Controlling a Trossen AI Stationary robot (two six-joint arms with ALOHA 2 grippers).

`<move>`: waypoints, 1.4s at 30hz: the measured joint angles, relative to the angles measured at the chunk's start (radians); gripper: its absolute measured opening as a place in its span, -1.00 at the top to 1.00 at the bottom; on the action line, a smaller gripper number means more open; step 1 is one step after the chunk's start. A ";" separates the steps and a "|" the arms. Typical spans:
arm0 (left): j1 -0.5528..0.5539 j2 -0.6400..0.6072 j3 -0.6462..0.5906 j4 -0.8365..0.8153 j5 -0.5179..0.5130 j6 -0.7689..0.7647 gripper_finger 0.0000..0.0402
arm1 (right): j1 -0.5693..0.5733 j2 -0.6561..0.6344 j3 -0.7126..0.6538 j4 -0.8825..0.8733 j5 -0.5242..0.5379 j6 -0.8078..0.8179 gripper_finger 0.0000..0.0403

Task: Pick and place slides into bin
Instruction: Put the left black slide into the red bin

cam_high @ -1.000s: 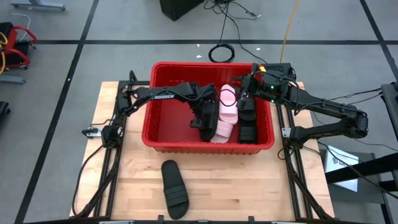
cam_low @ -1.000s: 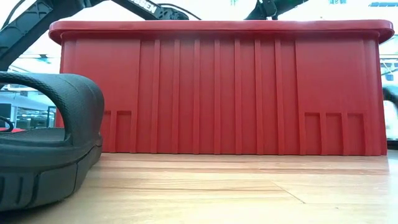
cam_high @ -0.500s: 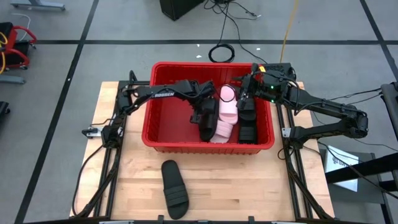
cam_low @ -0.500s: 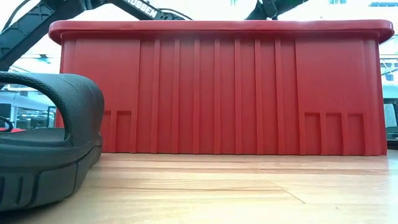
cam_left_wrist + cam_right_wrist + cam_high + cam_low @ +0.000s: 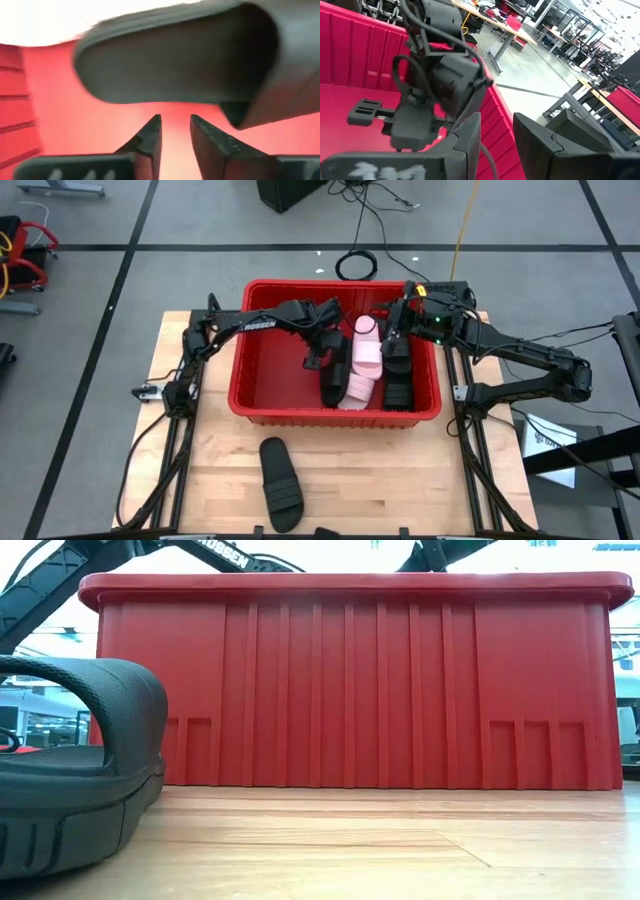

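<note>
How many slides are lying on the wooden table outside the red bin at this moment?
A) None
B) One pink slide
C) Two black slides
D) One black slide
D: in the high view a single black slide lies on the wooden table in front of the red bin, and every other slide in view, black or pale pink, is inside the bin.

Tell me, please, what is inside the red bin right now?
Inside the bin: two pale pink slides and black slides side by side. Anything underneath them is hidden.
</note>
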 joint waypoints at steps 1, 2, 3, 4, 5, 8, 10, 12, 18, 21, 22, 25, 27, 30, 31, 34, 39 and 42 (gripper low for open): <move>0.008 -0.001 0.010 -0.004 0.000 -0.007 0.48 | -0.001 0.000 0.000 0.000 0.000 0.001 0.48; 0.016 -0.001 0.018 -0.010 0.000 -0.017 0.43 | -0.001 0.000 0.000 0.000 0.000 0.001 0.48; 0.024 -0.001 0.025 -0.012 0.004 -0.021 0.39 | -0.002 0.000 0.000 0.000 0.001 0.001 0.48; 0.031 -0.002 0.033 -0.011 0.020 -0.025 0.35 | -0.005 0.000 0.000 0.000 0.000 0.000 0.48; 0.037 -0.002 0.039 -0.010 0.043 -0.023 0.31 | -0.006 0.000 0.000 0.000 0.000 0.000 0.48; 0.052 -0.004 0.045 -0.012 0.128 -0.003 0.22 | -0.008 0.000 -0.003 0.004 0.000 0.001 0.48; 0.058 -0.004 0.045 -0.021 0.177 0.013 0.17 | -0.014 0.000 -0.010 0.007 0.001 0.001 0.48; 0.062 -0.004 0.045 -0.040 0.217 0.027 0.15 | -0.021 0.000 -0.018 0.006 0.001 0.000 0.48; 0.063 -0.004 0.045 -0.101 0.255 0.050 0.14 | -0.042 0.001 -0.032 0.006 0.001 0.002 0.48; 0.063 -0.004 0.045 -0.140 0.322 0.072 0.14 | -0.051 0.000 -0.032 0.007 0.001 0.008 0.48; 0.062 -0.004 0.045 -0.144 0.338 0.077 0.14 | -0.052 0.000 -0.032 0.006 0.001 0.009 0.48; 0.053 -0.004 0.045 -0.142 0.346 0.074 0.14 | -0.052 0.000 -0.032 0.006 0.001 0.010 0.48; 0.047 -0.004 0.045 -0.138 0.347 0.069 0.14 | -0.052 0.000 -0.032 0.006 0.000 0.011 0.48; 0.033 -0.004 0.038 -0.127 0.348 0.070 0.14 | -0.052 0.000 -0.032 0.006 0.000 0.011 0.48; 0.028 -0.004 0.035 -0.128 0.348 0.071 0.14 | -0.052 0.000 -0.032 0.006 0.000 0.011 0.48; 0.012 -0.004 0.034 -0.124 0.348 0.072 0.14 | -0.052 0.000 -0.032 0.006 0.000 0.022 0.48; -0.001 -0.004 0.034 -0.102 0.349 0.068 0.14 | -0.051 0.000 -0.032 0.002 0.000 0.038 0.48; -0.007 -0.003 0.034 -0.094 0.349 0.071 0.14 | -0.051 0.000 -0.033 -0.001 0.000 0.046 0.48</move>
